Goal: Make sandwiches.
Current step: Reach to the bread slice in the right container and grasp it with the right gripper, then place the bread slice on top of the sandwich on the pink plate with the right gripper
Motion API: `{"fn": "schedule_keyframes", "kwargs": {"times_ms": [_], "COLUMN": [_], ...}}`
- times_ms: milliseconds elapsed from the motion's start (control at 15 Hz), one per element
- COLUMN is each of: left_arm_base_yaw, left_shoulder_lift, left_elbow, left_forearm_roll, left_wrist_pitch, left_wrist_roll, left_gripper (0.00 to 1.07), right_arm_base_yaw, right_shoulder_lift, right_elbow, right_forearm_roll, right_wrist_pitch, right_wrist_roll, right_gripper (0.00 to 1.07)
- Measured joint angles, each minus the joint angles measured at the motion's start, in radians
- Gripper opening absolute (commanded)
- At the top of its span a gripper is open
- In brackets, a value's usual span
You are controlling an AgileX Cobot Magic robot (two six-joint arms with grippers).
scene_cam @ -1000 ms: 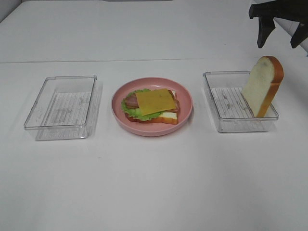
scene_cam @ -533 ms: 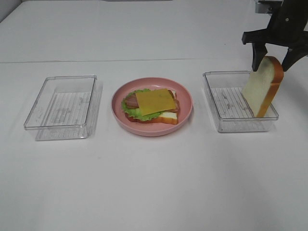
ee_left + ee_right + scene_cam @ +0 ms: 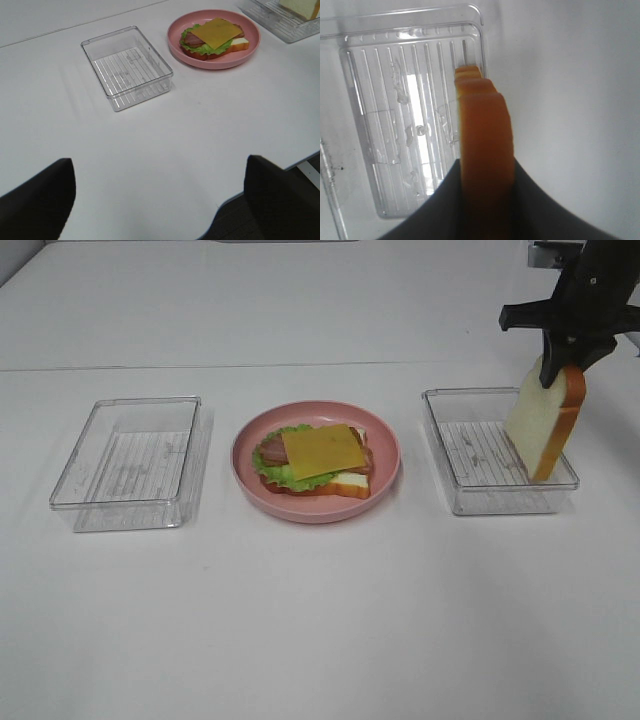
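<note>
An open-topped sandwich (image 3: 315, 458) lies on the pink plate (image 3: 385, 485): a bread slice at the bottom, then lettuce and meat, with yellow cheese on top. A second bread slice (image 3: 540, 425) stands on edge in the right clear tray (image 3: 500, 502). My right gripper (image 3: 562, 365) is shut on its top crust. In the right wrist view the dark fingers (image 3: 440, 210) press both sides of the orange crust (image 3: 485, 125). My left gripper (image 3: 157, 161) hangs open over the table's near edge, far from the sandwich (image 3: 212, 36).
An empty clear tray (image 3: 125, 512) sits left of the plate, and the left wrist view shows it too (image 3: 145, 92). The table's front edge (image 3: 225, 207) runs just under the left gripper. White tabletop surrounds the three containers.
My right gripper came down from above onto the standing bread slice and its jaws closed on the top crust. The slice shifted slightly. The left arm has not moved.
</note>
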Motion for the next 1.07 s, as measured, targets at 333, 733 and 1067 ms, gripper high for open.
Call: {"fn": "schedule_keyframes", "kwargs": {"times_ms": [333,733,1067], "left_arm_base_yaw": [0.000,0.000,0.000], "left_shoulder_lift": [0.000,0.000,0.000], "left_elbow": [0.000,0.000,0.000], "left_forearm_roll": [0.000,0.000,0.000], "left_wrist_pitch": [0.000,0.000,0.000], "left_wrist_roll": [0.000,0.000,0.000], "left_gripper": [0.87,0.87,0.87], "right_arm_base_yaw": [0.000,0.000,0.000], "right_shoulder_lift": [-0.157,-0.302,-0.332], "right_elbow": [0.000,0.274,0.580], "right_forearm_roll": [0.195,0.510,0.926], "right_wrist_pitch": [0.002,-0.057,-0.202], "right_wrist_roll": [-0.012,-0.135,-0.393], "right_gripper": [0.00,0.00,0.00]}}
